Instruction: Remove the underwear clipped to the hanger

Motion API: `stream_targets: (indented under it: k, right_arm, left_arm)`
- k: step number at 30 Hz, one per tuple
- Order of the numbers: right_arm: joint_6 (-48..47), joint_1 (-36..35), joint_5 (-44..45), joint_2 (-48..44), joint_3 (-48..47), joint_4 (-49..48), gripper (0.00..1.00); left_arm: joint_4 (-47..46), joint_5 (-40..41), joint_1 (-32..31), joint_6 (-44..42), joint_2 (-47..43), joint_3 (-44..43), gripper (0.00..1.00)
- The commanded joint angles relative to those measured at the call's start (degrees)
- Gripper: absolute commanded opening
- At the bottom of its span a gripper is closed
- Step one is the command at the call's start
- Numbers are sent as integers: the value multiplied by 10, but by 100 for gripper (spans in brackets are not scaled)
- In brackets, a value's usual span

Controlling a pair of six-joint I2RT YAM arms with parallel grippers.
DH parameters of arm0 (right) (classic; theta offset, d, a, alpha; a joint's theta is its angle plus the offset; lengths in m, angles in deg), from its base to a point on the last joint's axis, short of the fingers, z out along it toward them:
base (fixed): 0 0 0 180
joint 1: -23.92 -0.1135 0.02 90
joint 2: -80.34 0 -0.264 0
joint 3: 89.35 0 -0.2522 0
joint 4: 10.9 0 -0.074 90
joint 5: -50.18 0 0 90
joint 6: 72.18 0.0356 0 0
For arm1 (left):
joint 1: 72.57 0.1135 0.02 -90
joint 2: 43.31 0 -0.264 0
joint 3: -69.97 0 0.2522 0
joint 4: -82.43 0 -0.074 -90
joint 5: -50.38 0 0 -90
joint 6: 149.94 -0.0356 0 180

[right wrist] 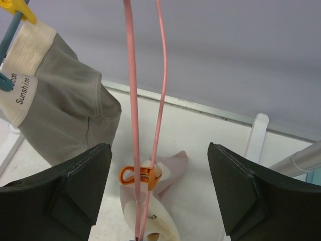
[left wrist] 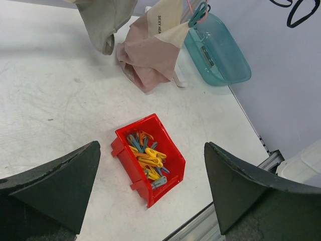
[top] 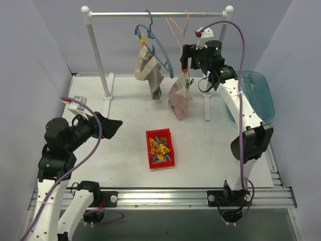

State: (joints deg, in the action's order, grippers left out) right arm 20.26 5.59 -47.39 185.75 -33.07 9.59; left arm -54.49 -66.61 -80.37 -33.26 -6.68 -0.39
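Pink underwear hangs from a thin pink hanger on the rail. An orange clip and a teal clip pin it to the hanger. My right gripper is open beside the hanger, above the pink underwear. In the right wrist view the hanger wires run between its open fingers, untouched. My left gripper is open and empty over the table's left side. In the left wrist view the pink underwear hangs with its lower end on the table.
Grey underwear hangs on a blue hanger, held by a yellow clip. A red bin of clips sits mid-table. A teal tub lies at the right edge. The white rack stands at the back.
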Motion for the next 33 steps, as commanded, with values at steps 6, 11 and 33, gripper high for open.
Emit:
stream_targets:
  k: [6, 11, 33]
  right_arm:
    - [-20, -29, 63, 38, -50, 20, 57]
    - [-20, -32, 68, 29, -55, 19, 40]
    - [-28, -30, 46, -36, -74, -18, 0]
  left_arm:
    - [11, 4, 2, -7, -11, -2, 93]
    - [14, 4, 2, -7, -16, -2, 93]
    - [15, 6, 2, -6, -10, 0, 94]
